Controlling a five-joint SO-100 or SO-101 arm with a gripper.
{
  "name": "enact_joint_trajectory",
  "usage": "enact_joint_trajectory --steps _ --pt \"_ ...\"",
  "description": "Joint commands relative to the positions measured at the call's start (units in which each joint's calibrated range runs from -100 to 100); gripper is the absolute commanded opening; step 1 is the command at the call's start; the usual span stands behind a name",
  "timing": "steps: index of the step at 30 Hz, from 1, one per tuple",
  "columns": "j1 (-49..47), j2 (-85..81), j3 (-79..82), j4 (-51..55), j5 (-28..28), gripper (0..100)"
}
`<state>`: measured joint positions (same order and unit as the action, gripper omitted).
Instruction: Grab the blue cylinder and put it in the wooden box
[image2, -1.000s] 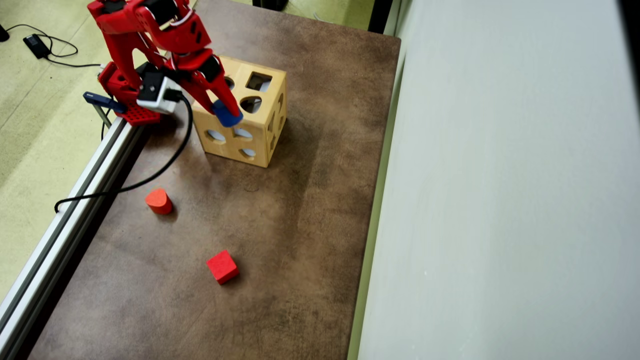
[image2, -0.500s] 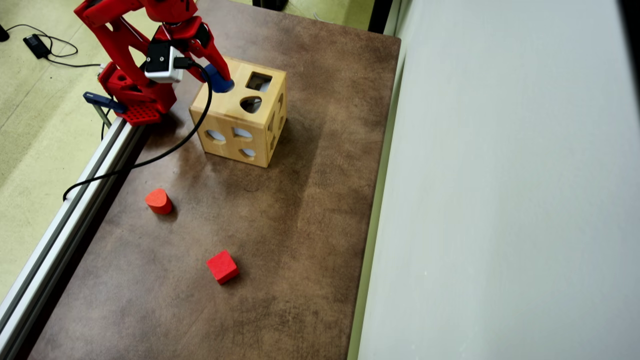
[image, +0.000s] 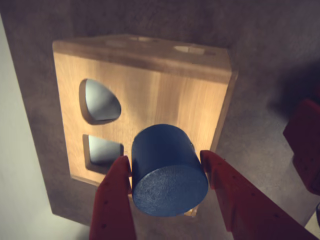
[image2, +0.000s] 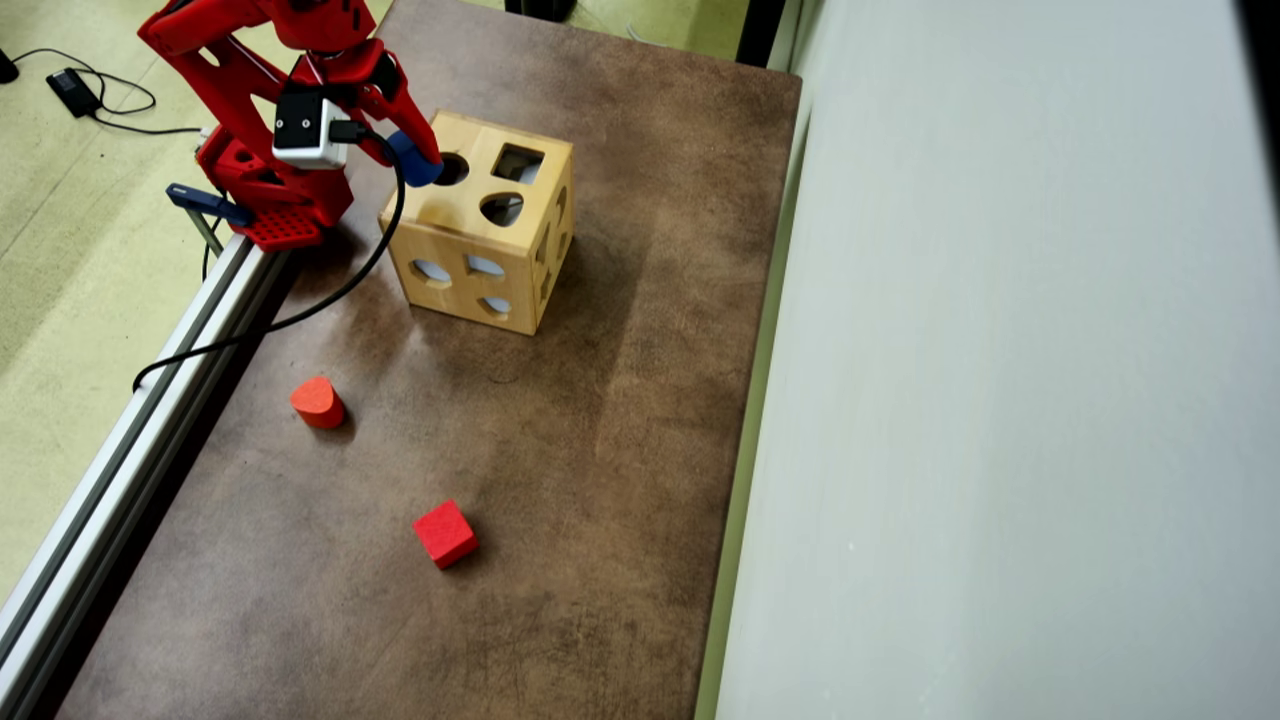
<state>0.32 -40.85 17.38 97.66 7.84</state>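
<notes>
Pinching the blue cylinder (image: 167, 172) between its two red fingers (image: 114, 200), the pincer (image2: 415, 160) hangs over the back-left corner of the wooden box (image2: 455, 215) in the overhead view. Grab is done; block is lifted clear of the worktop (image2: 560, 450). Drop-in not done yet.

Wrist view: cylinder flat end faces the camera, box top behind it. Overhead view: the round hole (image2: 450, 168) in the box top sits just beside the cylinder (image2: 413, 162), not under it, so my guess is it needs a small shift toward that hole, then lowering and release. Whether the cylinder touches the box top, cannot tell.

Box top also has a square hole (image2: 517, 163) and a rounded teardrop-like hole (image2: 501, 209); front and side faces carry more cut-outs. Through the holes only pale light shows; no block visible inside, interior mostly hidden.

Out on the worktop, well apart from the box: an orange-red rounded block (image2: 318, 401) and a red cube (image2: 445, 533), both untouched.
</notes>
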Motion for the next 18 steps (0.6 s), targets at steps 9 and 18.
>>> enact_joint_trajectory --steps 9,18 --pt "-8.87 -0.47 -0.39 0.41 -2.25 2" --pt "-8.27 2.42 -0.12 0.41 -2.44 2"
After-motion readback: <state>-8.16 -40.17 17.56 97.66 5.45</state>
